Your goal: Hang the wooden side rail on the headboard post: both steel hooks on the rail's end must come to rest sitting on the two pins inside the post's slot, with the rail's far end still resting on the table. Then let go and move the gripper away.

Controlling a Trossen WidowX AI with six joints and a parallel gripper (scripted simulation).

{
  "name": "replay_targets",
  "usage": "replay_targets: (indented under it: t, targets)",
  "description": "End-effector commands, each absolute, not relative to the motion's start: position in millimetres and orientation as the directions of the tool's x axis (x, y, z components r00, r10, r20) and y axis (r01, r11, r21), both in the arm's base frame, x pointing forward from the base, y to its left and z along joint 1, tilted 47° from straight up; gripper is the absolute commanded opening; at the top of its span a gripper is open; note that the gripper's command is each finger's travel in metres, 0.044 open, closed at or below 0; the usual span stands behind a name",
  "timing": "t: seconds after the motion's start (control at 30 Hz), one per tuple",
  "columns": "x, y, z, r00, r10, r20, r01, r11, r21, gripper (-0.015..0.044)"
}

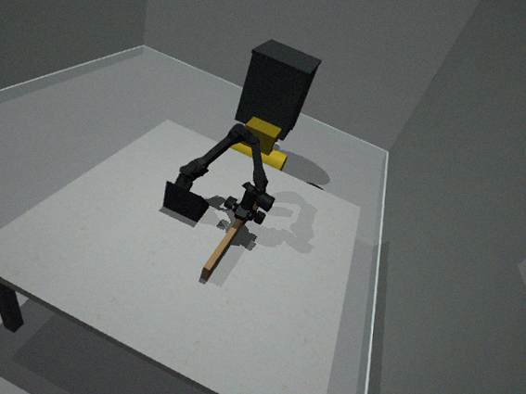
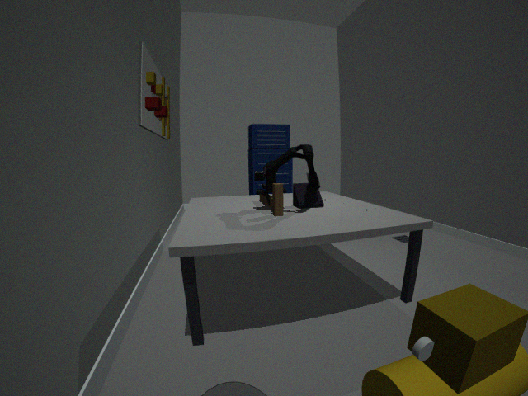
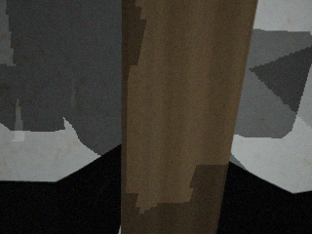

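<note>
Black robot arm's jaws clamped partway on long light-brown wooden side rail [image 1: 220,251], near end raised, far end resting on pale grey worktop [image 1: 104,247].

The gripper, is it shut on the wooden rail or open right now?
Shut on the wooden rail: the gripper clamps its near end, and the plank fills the wrist view.

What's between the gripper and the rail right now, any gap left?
No gap: the gripper is shut on the wooden rail near its raised end. The wrist view shows the rail running straight between the dark fingers.
</note>
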State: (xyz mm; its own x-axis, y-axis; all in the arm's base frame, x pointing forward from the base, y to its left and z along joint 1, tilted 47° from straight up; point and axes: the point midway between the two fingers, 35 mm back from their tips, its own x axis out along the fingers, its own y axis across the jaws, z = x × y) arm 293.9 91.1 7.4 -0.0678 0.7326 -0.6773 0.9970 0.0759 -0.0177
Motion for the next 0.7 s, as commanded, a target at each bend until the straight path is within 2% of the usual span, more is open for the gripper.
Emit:
replay_targets:
  t: [0.0,0.67]
  targets:
    - [297.6,86.5,12.0,-0.050,0.729,-0.683,0.998,0.066,-0.002,0.0000]
    - [297.8,84.1,14.3,-0.050,0.729,-0.683,0.998,0.066,-0.002,0.0000]
